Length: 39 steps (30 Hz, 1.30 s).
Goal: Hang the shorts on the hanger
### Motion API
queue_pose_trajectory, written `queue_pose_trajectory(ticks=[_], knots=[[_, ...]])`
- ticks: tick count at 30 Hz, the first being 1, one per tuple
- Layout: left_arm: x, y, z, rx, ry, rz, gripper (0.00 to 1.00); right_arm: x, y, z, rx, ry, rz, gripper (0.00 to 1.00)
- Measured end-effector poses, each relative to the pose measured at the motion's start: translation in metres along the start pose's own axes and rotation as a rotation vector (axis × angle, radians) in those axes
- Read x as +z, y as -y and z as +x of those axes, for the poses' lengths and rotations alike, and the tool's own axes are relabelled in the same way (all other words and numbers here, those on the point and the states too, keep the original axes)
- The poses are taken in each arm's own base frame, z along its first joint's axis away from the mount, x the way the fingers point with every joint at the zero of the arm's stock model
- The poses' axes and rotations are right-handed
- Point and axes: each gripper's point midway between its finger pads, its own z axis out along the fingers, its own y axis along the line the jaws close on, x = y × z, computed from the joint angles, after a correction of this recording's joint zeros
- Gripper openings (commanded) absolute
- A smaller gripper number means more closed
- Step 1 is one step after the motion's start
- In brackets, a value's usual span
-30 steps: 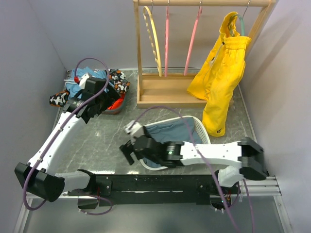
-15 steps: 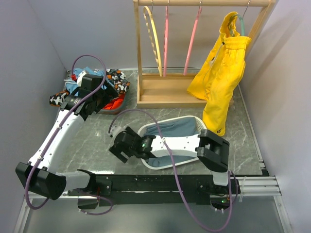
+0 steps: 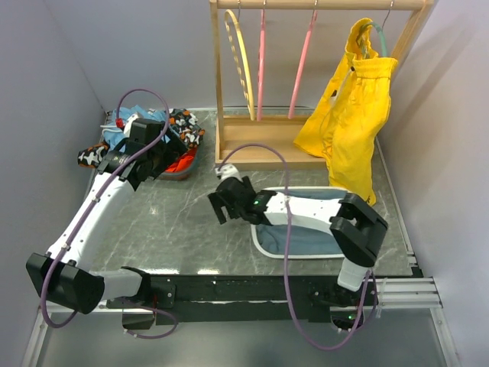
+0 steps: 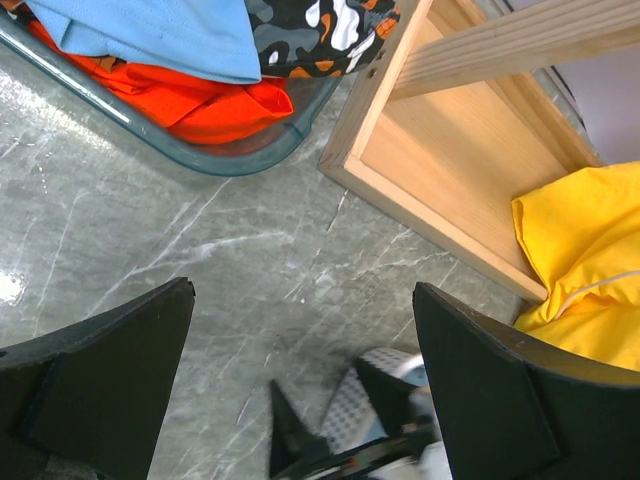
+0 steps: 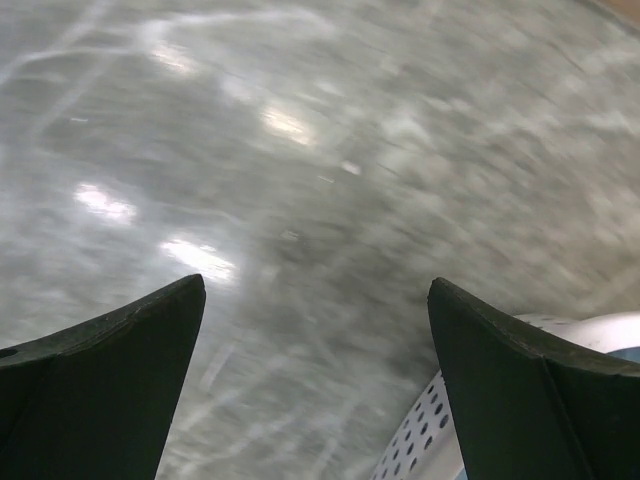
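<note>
1. The shorts (image 4: pixel 150 30) hung from the rack at the surface's far-right corner.
2. The hanger (image 3: pixel 262 69) held them on the rack (image 3: pixel 260 153) at the far edge.
3. The left jaws and right jaws stood apart, empty; every step remained.

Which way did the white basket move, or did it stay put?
Yes. The basket slid right along the wooden rack, toward the yellow shorts.
</note>
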Motion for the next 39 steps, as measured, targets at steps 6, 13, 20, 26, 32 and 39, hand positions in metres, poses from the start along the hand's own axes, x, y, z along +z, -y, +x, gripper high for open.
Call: queue_pose_trajectory(ticks=[6, 13, 20, 26, 32, 39], knots=[[0.005, -0.003, 0.005, 0.002, -0.011, -0.006, 0.97, -0.016, 0.05, 0.018, 0.107, -0.006, 0.068, 1.0], [0.016, -0.009, 0.01, 0.008, -0.023, -0.042, 0.97, -0.036, 0.076, 0.039, 0.175, -0.005, 0.09, 1.0], [0.036, -0.025, 0.007, 0.004, 0.004, -0.135, 0.97, -0.055, 0.079, 0.039, 0.212, 0.027, 0.072, 1.0], [0.058, -0.043, -0.038, -0.056, 0.113, -0.266, 0.85, -0.079, 0.068, 0.016, 0.234, 0.105, 0.003, 1.0], [0.102, -0.021, -0.098, -0.05, 0.251, -0.346, 0.73, -0.103, 0.045, -0.008, 0.232, 0.181, -0.086, 1.0], [0.18, -0.024, -0.102, 0.019, 0.265, -0.455, 0.72, -0.111, 0.042, -0.013, 0.24, 0.203, -0.112, 1.0]])
